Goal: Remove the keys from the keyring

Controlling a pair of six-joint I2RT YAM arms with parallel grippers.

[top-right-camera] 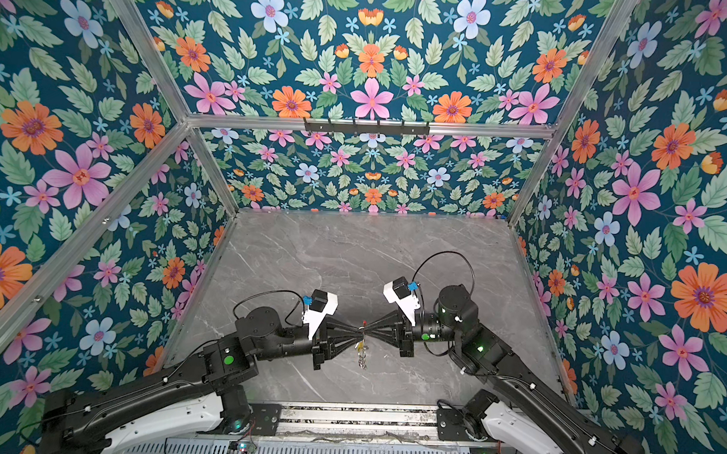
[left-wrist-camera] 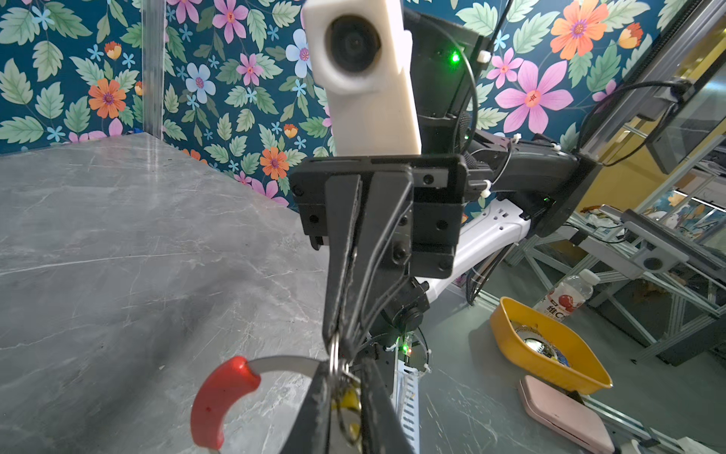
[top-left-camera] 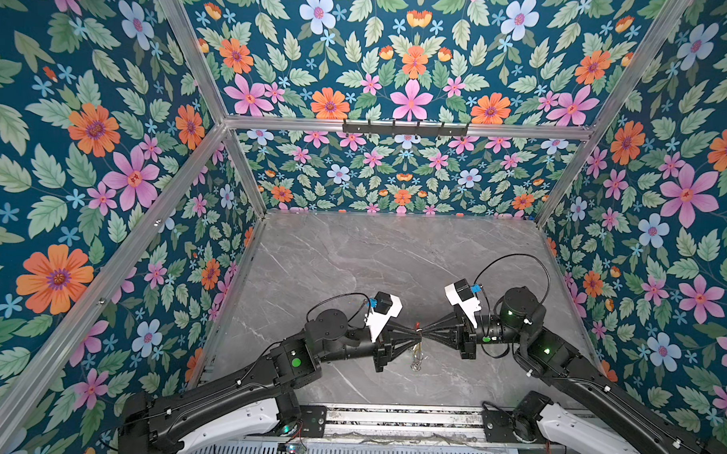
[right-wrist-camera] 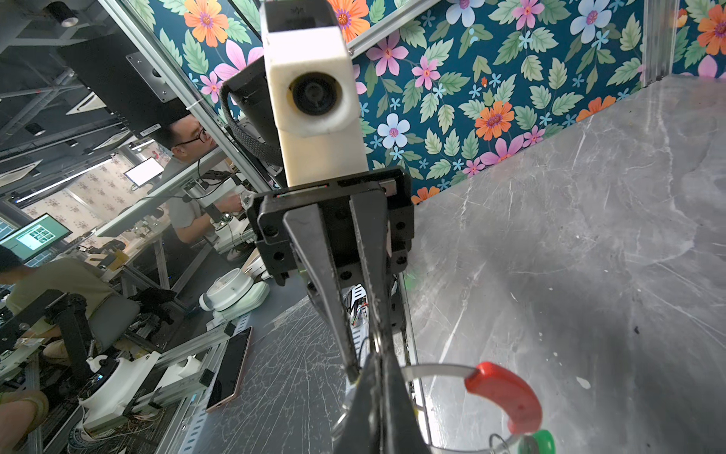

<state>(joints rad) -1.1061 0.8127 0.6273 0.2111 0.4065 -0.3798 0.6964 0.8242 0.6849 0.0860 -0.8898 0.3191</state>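
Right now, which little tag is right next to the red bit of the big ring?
The green tag. It sits right beside the red sleeve on the big ring, while the yellow tag hangs further along, apart from the red.

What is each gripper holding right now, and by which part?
Right gripper is shut on the keyring, on its bare grey band beside the red sleeve. Left gripper has the yellow key between its fingers; whether it grips cannot be told.
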